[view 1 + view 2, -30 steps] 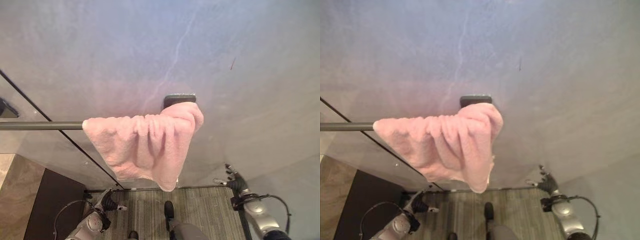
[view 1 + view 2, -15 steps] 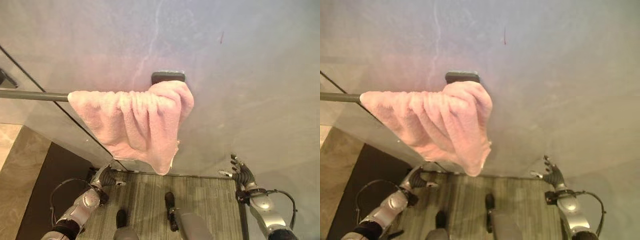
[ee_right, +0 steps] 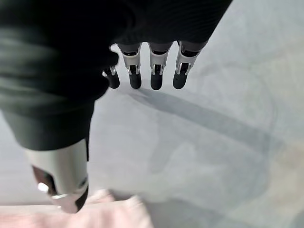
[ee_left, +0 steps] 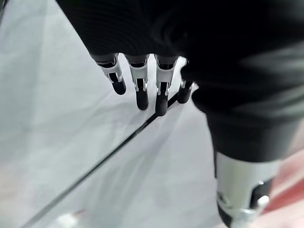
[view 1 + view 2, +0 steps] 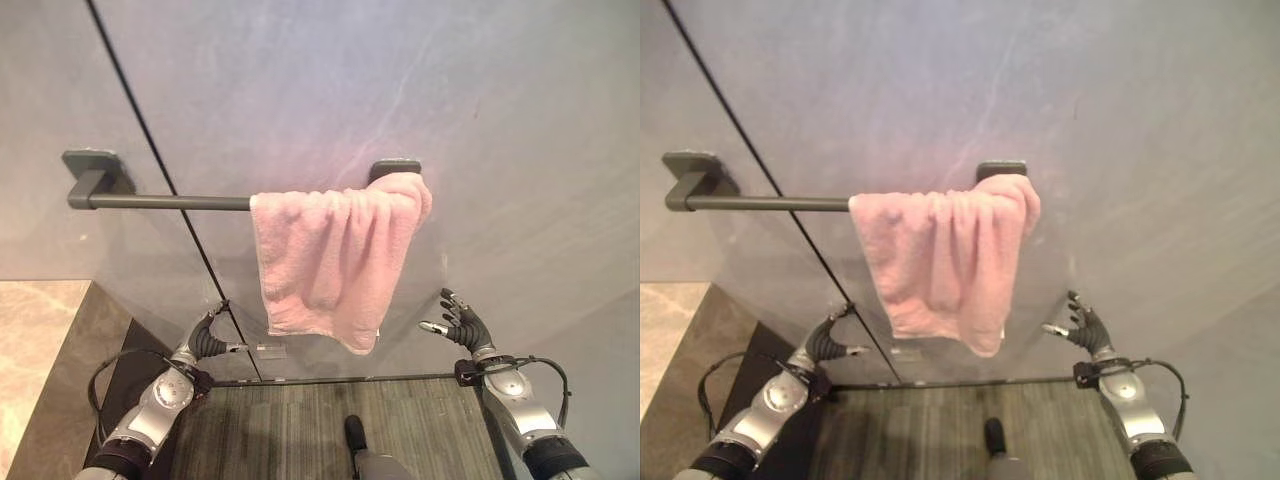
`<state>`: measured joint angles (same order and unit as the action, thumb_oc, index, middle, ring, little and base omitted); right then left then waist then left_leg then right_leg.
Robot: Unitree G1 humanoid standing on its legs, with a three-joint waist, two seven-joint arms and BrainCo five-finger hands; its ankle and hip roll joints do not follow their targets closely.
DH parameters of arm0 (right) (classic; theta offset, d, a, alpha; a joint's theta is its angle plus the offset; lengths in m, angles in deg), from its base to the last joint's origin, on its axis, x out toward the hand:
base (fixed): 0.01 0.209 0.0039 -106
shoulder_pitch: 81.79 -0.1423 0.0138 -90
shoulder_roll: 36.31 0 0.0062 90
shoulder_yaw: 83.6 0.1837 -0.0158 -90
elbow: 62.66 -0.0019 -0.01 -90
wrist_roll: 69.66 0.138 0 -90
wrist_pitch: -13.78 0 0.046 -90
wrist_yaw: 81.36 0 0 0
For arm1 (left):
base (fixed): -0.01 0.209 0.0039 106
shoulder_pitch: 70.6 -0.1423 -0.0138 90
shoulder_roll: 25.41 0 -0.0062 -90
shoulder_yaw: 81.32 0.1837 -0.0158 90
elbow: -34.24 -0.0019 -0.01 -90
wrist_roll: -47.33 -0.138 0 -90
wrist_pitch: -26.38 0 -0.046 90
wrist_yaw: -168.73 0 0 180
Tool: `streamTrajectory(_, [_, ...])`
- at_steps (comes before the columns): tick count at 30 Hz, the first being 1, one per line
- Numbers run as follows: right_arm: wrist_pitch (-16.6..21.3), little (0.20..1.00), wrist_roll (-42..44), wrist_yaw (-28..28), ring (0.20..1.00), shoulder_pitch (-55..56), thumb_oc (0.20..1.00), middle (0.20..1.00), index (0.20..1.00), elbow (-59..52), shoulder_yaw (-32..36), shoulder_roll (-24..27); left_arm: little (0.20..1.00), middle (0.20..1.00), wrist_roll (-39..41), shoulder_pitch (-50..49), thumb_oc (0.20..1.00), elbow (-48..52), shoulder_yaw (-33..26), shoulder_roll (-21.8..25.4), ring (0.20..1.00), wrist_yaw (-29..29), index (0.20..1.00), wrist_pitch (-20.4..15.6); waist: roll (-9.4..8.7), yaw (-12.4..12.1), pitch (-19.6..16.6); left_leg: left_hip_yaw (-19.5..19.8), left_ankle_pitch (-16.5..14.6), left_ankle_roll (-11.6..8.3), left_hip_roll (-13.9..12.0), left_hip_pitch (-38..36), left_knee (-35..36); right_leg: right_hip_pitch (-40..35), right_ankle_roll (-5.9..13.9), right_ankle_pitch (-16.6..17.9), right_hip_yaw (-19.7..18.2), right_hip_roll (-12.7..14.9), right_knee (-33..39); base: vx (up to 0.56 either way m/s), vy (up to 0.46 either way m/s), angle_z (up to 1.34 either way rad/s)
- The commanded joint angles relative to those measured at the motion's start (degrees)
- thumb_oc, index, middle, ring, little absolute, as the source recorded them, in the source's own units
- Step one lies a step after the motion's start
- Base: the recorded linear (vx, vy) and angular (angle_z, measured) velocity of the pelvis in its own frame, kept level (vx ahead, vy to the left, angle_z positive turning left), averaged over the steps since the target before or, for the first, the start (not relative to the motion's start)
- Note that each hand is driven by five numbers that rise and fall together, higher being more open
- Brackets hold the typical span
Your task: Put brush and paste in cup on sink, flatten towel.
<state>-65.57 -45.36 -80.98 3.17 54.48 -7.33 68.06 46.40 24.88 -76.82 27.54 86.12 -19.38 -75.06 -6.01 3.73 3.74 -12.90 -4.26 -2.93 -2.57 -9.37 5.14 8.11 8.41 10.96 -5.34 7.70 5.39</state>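
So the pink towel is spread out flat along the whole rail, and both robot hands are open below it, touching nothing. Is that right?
Not quite. In the left eye view the pink towel hangs bunched at the right end of the rail, leaving the rest bare. The left hand and right hand are indeed open below it, touching nothing.

Pink towel [image 5: 335,255] bunched on wall bar [image 5: 160,202], right end

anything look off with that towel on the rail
Yes. The pink terry towel is bunched in folds at the right end of the dark wall rail, its bottom edge slanting, not spread flat. Both hands, left and right, hang open below it.
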Motion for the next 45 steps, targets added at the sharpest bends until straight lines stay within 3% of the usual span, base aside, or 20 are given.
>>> streamTrajectory(1, [0.39,1.000,9.69,5.62,1.000,-4.77,1.000,1.000,1.000,-2.20,-1.84,3.62,1.000,1.000,6.52,2.84,1.000,3.35,1.12,2.16,1.000,3.44,1.000,-4.08,0.79,-0.71,-0.04,4.29,5.92,-3.06,-4.74,5.44,-0.14,-4.09,5.03,-2.57,-0.30,5.93,-1.94,0.00,-0.015,0.15])
streamTrajectory(7, [-1.87,1.000,16.04,10.11,1.000,-7.61,1.000,1.000,1.000,-2.85,-5.88,5.55,1.000,1.000,14.18,3.92,1.000,7.46,2.18,2.46,1.000,7.06,1.000,-4.93,0.53,-1.22,-0.09,4.72,6.16,-3.64,-5.21,5.90,-0.14,-4.46,4.90,-2.33,0.47,5.88,-0.86,-0.01,-0.013,0.03])
streamTrajectory(9, [-3.63,1.000,20.84,12.66,1.000,-9.17,1.000,1.000,1.000,-4.00,-8.50,4.64,1.000,1.000,21.10,4.52,1.000,10.66,2.80,1.04,1.000,9.50,1.000,-4.76,0.75,-1.53,0.02,4.95,6.53,-4.00,-5.62,6.12,-0.14,-4.65,4.63,-2.32,1.02,5.69,-0.58,-0.01,-0.015,0.00])
streamTrajectory(13, [-4.05,1.000,21.61,13.38,1.000,-9.57,1.000,1.000,1.000,-5.59,-9.63,4.46,1.000,1.000,23.08,4.46,1.000,12.19,3.71,0.26,1.000,10.43,1.000,-4.37,0.89,-1.40,0.02,5.12,6.58,-4.08,-5.85,6.09,-0.14,-4.88,4.50,-2.41,1.18,5.58,-0.47,0.00,0.000,0.00])
streamTrajectory(18, [-3.14,1.000,19.25,10.98,1.000,-12.37,1.000,1.000,1.000,-7.93,-12.69,-0.17,1.000,1.000,24.22,5.88,1.000,13.90,7.34,-4.88,1.000,10.02,1.000,-3.43,1.07,-1.22,-0.25,5.58,6.47,-3.83,-6.19,5.81,-0.14,-5.53,4.28,-2.63,1.45,5.44,-0.48,0.00,0.000,0.00])
streamTrajectory(23, [-2.66,1.000,18.63,8.89,1.000,-13.15,1.000,1.000,1.000,-8.34,-12.68,-2.66,1.000,1.000,22.30,5.79,1.000,13.43,7.46,-6.10,1.000,8.59,1.000,-3.00,0.94,-1.21,-0.36,5.46,6.37,-3.68,-6.12,5.86,-0.14,-5.36,4.28,-2.54,1.26,5.45,-0.47,0.00,0.001,0.01])
streamTrajectory(24, [-2.47,0.736,18.21,8.14,0.736,-13.19,0.736,0.736,0.736,-9.18,-12.76,-3.53,1.000,1.000,21.48,5.59,1.000,13.07,7.30,-6.55,1.000,7.82,1.000,-2.77,0.88,-1.31,-0.46,5.51,6.34,-3.62,-6.07,5.91,-0.14,-5.37,4.21,-2.56,1.28,5.47,-0.48,0.00,0.000,0.00])
streamTrajectory(25, [-2.47,0.564,18.20,8.13,0.564,-13.19,0.564,0.564,0.564,-9.19,-12.76,-3.53,1.000,1.000,21.47,5.59,1.000,13.07,7.30,-6.55,1.000,7.81,1.000,-2.77,0.88,-1.31,-0.46,5.51,6.34,-3.62,-6.07,5.91,-0.14,-5.37,4.21,-2.56,1.28,5.48,-0.48,0.00,0.000,0.00])
streamTrajectory(26, [-2.17,0.200,17.21,7.15,0.200,-13.31,0.200,0.200,0.200,-9.48,-12.63,-3.92,0.598,0.598,20.50,5.54,0.598,13.02,7.32,-6.60,0.598,7.24,0.598,-2.63,0.82,-1.24,-0.48,5.49,6.28,-3.55,-5.97,5.89,-0.14,-5.37,4.18,-2.51,1.25,5.52,-0.49,0.00,0.000,0.00])
streamTrajectory(27, [-2.17,0.200,17.20,7.14,0.200,-13.31,0.200,0.200,0.200,-9.48,-12.63,-3.93,0.366,0.366,20.48,5.55,0.366,13.01,7.32,-6.61,0.366,7.23,0.366,-2.63,0.82,-1.24,-0.47,5.50,6.28,-3.55,-5.97,5.88,-0.14,-5.37,4.18,-2.51,1.25,5.52,-0.49,0.00,0.000,0.00])
streamTrajectory(28, [-1.83,0.200,16.40,6.71,0.200,-13.50,0.200,0.200,0.200,-9.65,-12.46,-3.92,0.200,0.200,20.23,5.55,0.200,13.08,7.31,-6.66,0.200,6.99,0.200,-2.62,0.84,-1.21,-0.44,5.55,6.26,-3.52,-5.94,5.92,-0.14,-5.40,4.17,-2.51,1.27,5.57,-0.51,0.00,0.000,0.00])
streamTrajectory(38, [-0.53,0.200,10.58,4.21,0.200,-8.71,0.200,0.200,0.200,-20.21,-9.14,-2.34,0.200,0.200,19.12,2.22,0.200,14.23,3.67,-6.66,0.200,5.29,0.200,-2.22,0.58,-0.76,-0.71,5.77,6.19,-3.31,-5.71,6.23,-0.14,-5.32,4.26,-2.48,1.48,5.90,-0.50,0.00,0.000,0.00])
streamTrajectory(39, [-0.56,0.200,10.58,4.20,0.200,-8.66,0.200,0.200,0.200,-20.27,-9.14,-2.32,0.222,0.222,19.12,2.18,0.222,14.27,3.67,-6.65,0.222,5.29,0.222,-2.19,0.58,-0.76,-0.73,5.78,6.19,-3.31,-5.70,6.23,-0.14,-5.32,4.26,-2.48,1.48,5.90,-0.50,0.00,0.000,0.00])
streamTrajectory(40, [-0.32,0.200,10.73,4.12,0.200,-8.25,0.200,0.200,0.200,-21.68,-8.79,-2.19,0.329,0.329,19.31,1.95,0.329,14.70,3.31,-6.59,0.329,5.17,0.329,-2.23,0.56,-0.70,-0.76,5.76,6.20,-3.31,-5.71,6.27,-0.14,-5.31,4.28,-2.51,1.47,5.90,-0.49,0.00,0.000,0.00])
streamTrajectory(41, [0.08,0.200,11.26,4.25,0.200,-7.91,0.200,0.200,0.200,-23.93,-8.28,-1.85,0.357,0.357,19.70,1.65,0.357,15.42,2.70,-6.53,0.357,5.04,0.357,-2.31,0.52,-0.58,-0.77,5.70,6.20,-3.34,-5.74,6.32,-0.14,-5.27,4.31,-2.46,1.43,5.93,-0.46,0.00,0.000,0.00])
streamTrajectory(42, [0.22,0.200,11.46,4.35,0.200,-7.65,0.200,0.200,0.200,-25.24,-8.12,-1.56,0.347,0.347,19.87,1.47,0.347,15.85,2.43,-6.46,0.347,5.07,0.347,-2.29,0.50,-0.50,-0.84,5.64,6.20,-3.34,-5.79,6.33,-0.14,-5.27,4.33,-2.49,1.42,5.94,-0.45,0.00,0.000,0.00])
streamTrajectory(43, [0.66,0.200,12.10,4.70,0.200,-7.41,0.200,0.200,0.200,-27.77,-7.74,-1.18,0.200,0.200,19.96,1.23,0.200,16.78,2.09,-6.31,0.200,5.02,0.200,-2.33,0.48,-0.34,-0.88,5.50,6.19,-3.35,-5.85,6.32,-0.14,-5.18,4.38,-2.52,1.34,5.87,-0.44,0.00,0.000,0.00])
streamTrajectory(45, [1.14,0.200,12.23,4.80,0.200,-7.40,0.200,0.200,0.200,-29.69,-7.43,-0.71,0.200,0.200,20.24,1.18,0.200,17.69,1.76,-6.20,0.200,4.83,0.200,-2.53,0.48,-0.27,-0.87,5.52,6.23,-3.37,-5.92,6.34,-0.14,-5.12,4.40,-2.52,1.35,5.86,-0.44,0.00,0.000,0.00])
